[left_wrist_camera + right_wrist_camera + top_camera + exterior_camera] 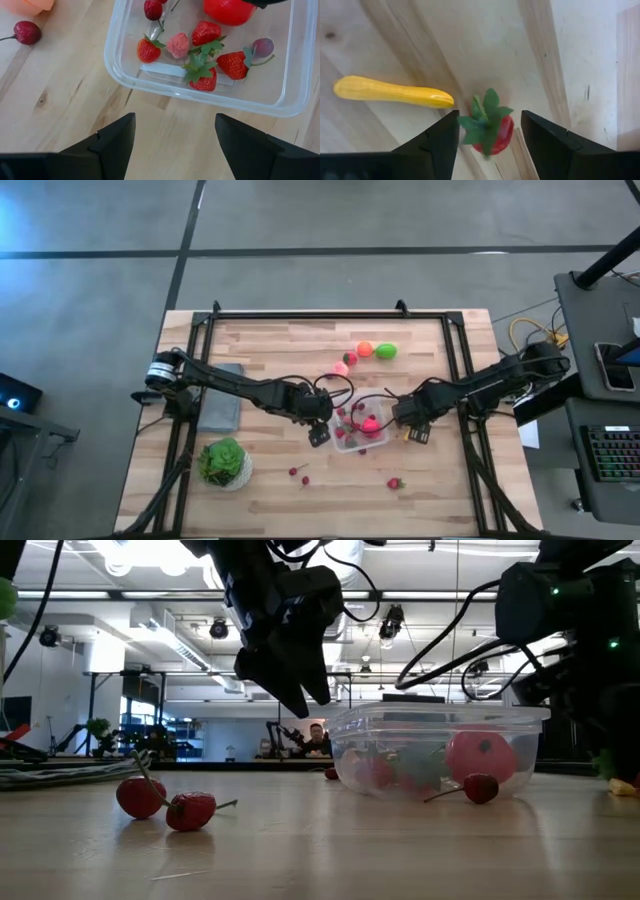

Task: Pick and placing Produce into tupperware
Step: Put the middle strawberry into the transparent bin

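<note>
The clear tupperware (347, 444) sits mid-table and holds strawberries (206, 80), a pink raspberry (177, 45), cherries and a big red piece (227, 10). My left gripper (175, 125) hangs open and empty over bare wood at the box's near left corner (320, 436). My right gripper (490, 120) is open just right of the box (412, 430), with a leafy red strawberry (492, 132) lying between its fingers, apart from both. A yellow piece (390, 92) lies beside it. Orange (365, 349), green (386, 350) and peach-pink (341, 367) pieces rest farther back.
A grey slab (220, 395) and a leafy green head in a white bowl (225, 462) stand at the table's left. Two cherries (297, 475) and a strawberry (395, 482) lie near the front edge. Black rails (330, 313) frame the table. A person (318, 740) shows far behind.
</note>
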`<action>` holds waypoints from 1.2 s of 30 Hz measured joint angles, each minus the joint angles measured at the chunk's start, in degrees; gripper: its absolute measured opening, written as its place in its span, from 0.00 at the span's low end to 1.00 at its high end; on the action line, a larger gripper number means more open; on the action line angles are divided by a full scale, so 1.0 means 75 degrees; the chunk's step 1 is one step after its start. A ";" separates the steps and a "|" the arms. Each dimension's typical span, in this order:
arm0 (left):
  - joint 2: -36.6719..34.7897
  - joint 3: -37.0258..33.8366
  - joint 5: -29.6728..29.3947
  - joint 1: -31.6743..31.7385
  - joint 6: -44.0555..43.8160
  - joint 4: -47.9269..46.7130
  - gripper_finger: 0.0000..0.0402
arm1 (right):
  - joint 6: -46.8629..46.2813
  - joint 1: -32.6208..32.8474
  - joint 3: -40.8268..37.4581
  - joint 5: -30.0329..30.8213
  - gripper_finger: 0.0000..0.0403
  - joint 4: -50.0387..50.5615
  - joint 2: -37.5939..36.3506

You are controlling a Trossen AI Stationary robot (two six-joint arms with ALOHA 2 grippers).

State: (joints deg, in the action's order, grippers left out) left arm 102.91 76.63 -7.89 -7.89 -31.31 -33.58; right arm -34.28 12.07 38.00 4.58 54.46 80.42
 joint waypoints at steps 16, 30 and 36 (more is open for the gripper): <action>-0.0111 -0.0010 0.0410 0.0409 0.0102 -0.0443 0.64 | -0.0426 -0.0183 -0.0329 -0.0058 0.38 -0.0408 -0.0020; -0.0128 0.0025 0.0614 0.0697 0.0289 -0.0411 0.64 | -0.1344 -0.0180 -0.0221 -0.0848 0.34 -0.0314 -0.0134; -0.0128 0.0026 0.0654 0.0722 0.0457 -0.0414 0.64 | -0.1904 -0.0180 0.0181 -0.0826 0.34 -0.0311 -0.0603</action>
State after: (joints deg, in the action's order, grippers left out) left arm 101.95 76.83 -2.99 -2.48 -27.88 -36.69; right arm -48.56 10.72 39.36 -1.61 52.13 75.90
